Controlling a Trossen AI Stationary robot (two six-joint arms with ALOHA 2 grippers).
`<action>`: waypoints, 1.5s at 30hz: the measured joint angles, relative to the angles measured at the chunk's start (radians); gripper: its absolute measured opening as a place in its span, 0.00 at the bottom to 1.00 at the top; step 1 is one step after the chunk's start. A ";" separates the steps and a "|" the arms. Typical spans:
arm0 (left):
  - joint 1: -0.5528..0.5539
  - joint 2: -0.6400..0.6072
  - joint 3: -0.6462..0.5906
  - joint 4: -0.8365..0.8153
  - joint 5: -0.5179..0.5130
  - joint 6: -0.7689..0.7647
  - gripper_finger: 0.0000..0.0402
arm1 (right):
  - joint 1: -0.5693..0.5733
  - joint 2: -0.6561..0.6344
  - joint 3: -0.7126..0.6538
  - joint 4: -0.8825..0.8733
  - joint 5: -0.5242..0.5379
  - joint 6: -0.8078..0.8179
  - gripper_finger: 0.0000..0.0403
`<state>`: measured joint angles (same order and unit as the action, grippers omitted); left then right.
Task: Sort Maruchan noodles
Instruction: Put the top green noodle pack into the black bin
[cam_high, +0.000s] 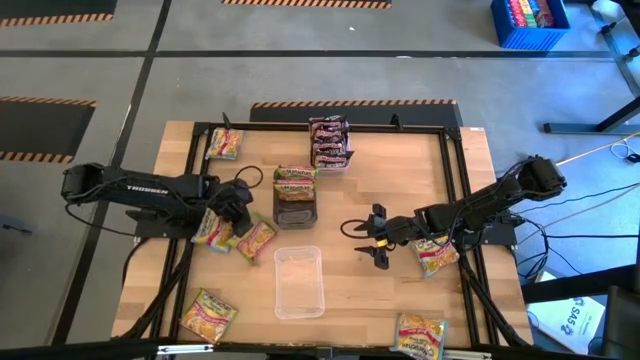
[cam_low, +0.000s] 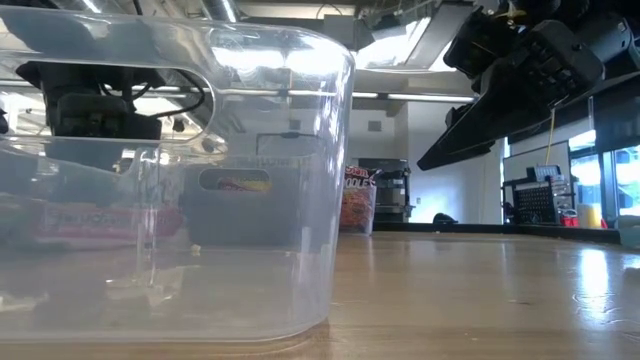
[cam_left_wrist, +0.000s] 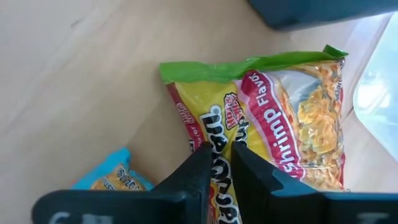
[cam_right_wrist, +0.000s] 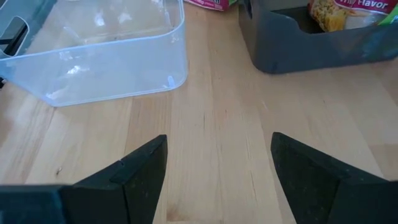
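My left gripper points steeply down at a yellow-pink noodle packet beside the dark grey bin, shut on it. In the left wrist view this packet lies flat on the wood with its green seam away from me, and a blue-edged packet lies close by. My right gripper hangs open over bare wood to the right of the clear tray, holding nothing. Green-and-orange packets sit in the grey bin. Dark brown-red packets are stacked at the far middle. My left gripper pinches the packet's printed top face between its two fingertips, well in from the green sealed end. The fingers come from above, slanting down. The packet lies flat on the table under them.
Loose yellow-pink packets lie at the far left, near left, near right and under the right arm. The clear tray fills the left of the low view. A black frame borders the table.
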<state>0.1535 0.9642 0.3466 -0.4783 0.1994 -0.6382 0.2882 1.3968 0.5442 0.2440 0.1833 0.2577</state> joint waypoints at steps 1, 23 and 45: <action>0.000 0.000 0.000 0.003 -0.004 0.007 0.12 | 0.000 0.000 0.000 0.000 0.000 0.000 0.67; -0.188 -0.032 0.004 -0.007 -0.209 -0.012 0.00 | 0.000 0.000 0.000 0.001 0.018 -0.002 0.67; -0.463 -0.033 0.178 -0.087 -0.450 -0.035 0.00 | -0.040 0.033 0.083 0.288 0.011 -0.108 0.67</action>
<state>-0.3090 0.9311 0.5247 -0.5653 -0.2503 -0.6735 0.2478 1.4297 0.6270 0.5321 0.1947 0.1498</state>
